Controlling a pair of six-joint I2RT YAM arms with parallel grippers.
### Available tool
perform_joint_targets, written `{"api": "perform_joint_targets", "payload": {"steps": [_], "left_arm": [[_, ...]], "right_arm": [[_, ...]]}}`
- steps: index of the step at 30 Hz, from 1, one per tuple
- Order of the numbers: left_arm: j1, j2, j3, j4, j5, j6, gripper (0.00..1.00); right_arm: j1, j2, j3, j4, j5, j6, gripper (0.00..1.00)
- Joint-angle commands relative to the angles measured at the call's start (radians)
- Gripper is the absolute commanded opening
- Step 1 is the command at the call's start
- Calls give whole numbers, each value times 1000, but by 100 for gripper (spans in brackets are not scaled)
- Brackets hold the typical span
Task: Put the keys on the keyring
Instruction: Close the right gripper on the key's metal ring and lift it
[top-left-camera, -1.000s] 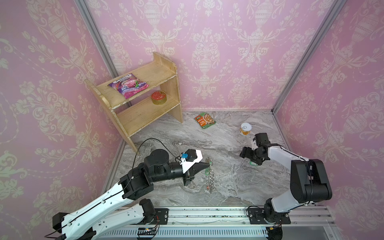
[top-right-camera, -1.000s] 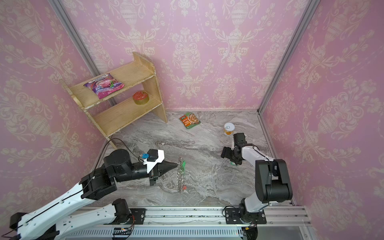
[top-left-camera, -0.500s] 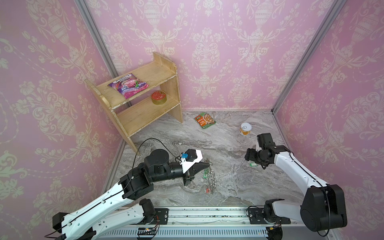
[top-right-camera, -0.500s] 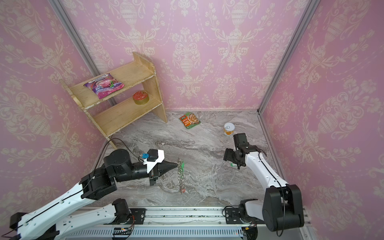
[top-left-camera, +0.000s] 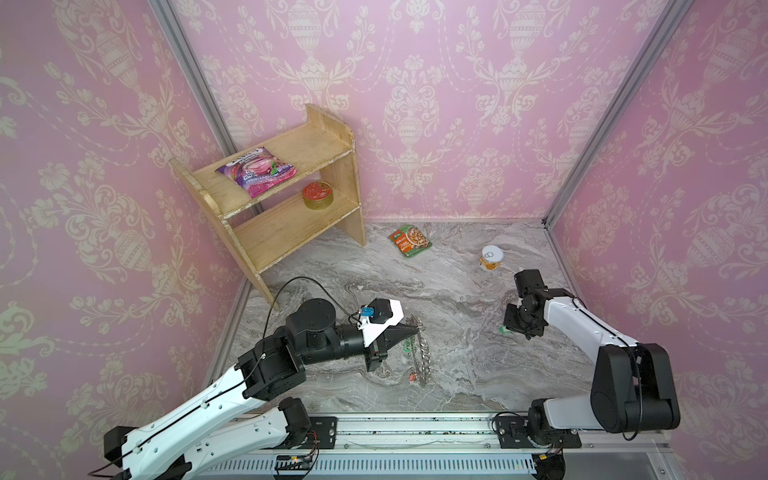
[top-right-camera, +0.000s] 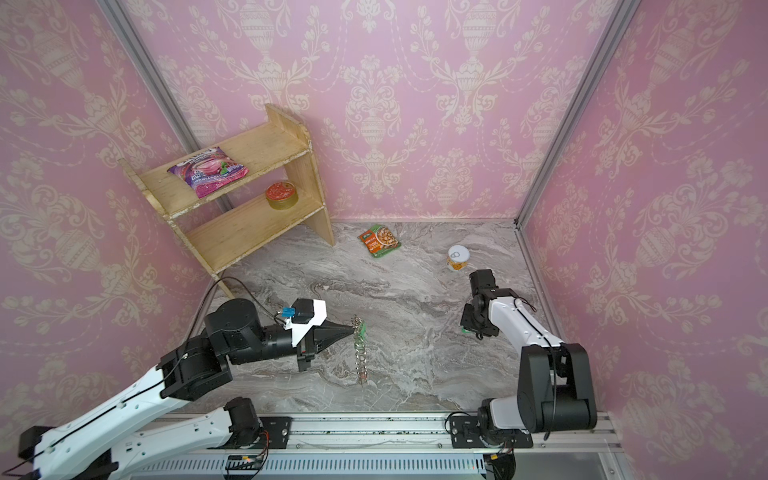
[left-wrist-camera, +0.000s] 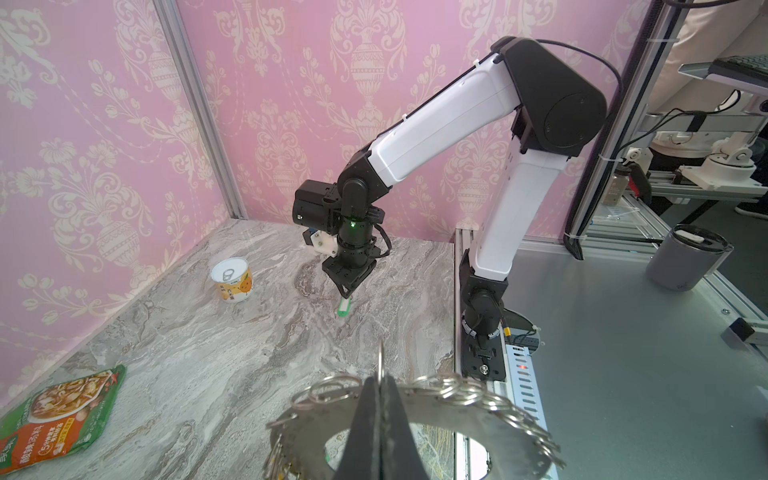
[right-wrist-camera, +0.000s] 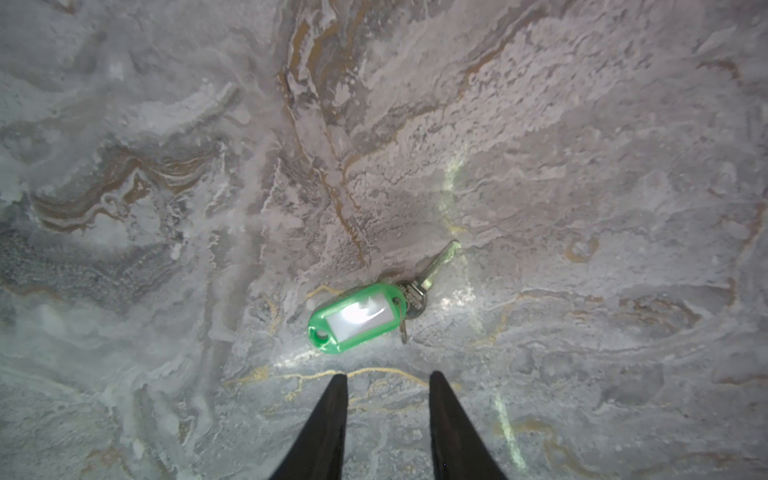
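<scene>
The wide flat grey metal keyring (left-wrist-camera: 453, 413), rimmed with small silver wire loops, is pinched by your left hand (left-wrist-camera: 380, 378), its fingers pressed together on the plate's rim. In both top views it shows edge-on (top-left-camera: 417, 353), hanging from that hand (top-left-camera: 415, 328) left of the middle of the grey marbled table (top-left-camera: 457, 374), towards the near side. You cannot tell whether its lower end touches the table. A small green tag (top-left-camera: 405, 345) and a small red tag (top-left-camera: 411, 377) show along it, too small for you to see how they hang.

An oblong green plastic-tagged key (right-wrist-camera: 357, 318) with a silver metal blade lies flat on the table at the right, well apart from the keyring. Your right hand (right-wrist-camera: 386, 376) hangs above it with its fingers spread and nothing between them. The key lies just beyond the tips.

Beyond that hand, far right, stands a small orange-printed can with a pull-tab lid (top-left-camera: 491, 257). A green-orange food packet (top-left-camera: 410, 241) lies at the far middle. At the far left stands a wooden shelf (top-left-camera: 291, 232), with a purple snack packet (top-left-camera: 257, 170) on its top board and a round red-lidded tin (top-left-camera: 317, 195) on the lower one.
</scene>
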Motion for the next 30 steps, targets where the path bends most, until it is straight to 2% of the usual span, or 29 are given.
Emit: {"api": "perform_joint_targets", "payload": {"steps": [1,7,13,30], "left_arm": [[9,-18,0,27,0,23,0],[9,-18,-1,27,0,25,0],[11,-22,0,22,-3,26,0],[11,-28,-2,15,-1,34,0]], "right_arm": [[0,36,24,-21,48,-4,30],[-7,83,48,-25,40,-36,28],[-10,117,65,-24,38,-47,22],[-18,158,83,-38,34,-59,17]]}}
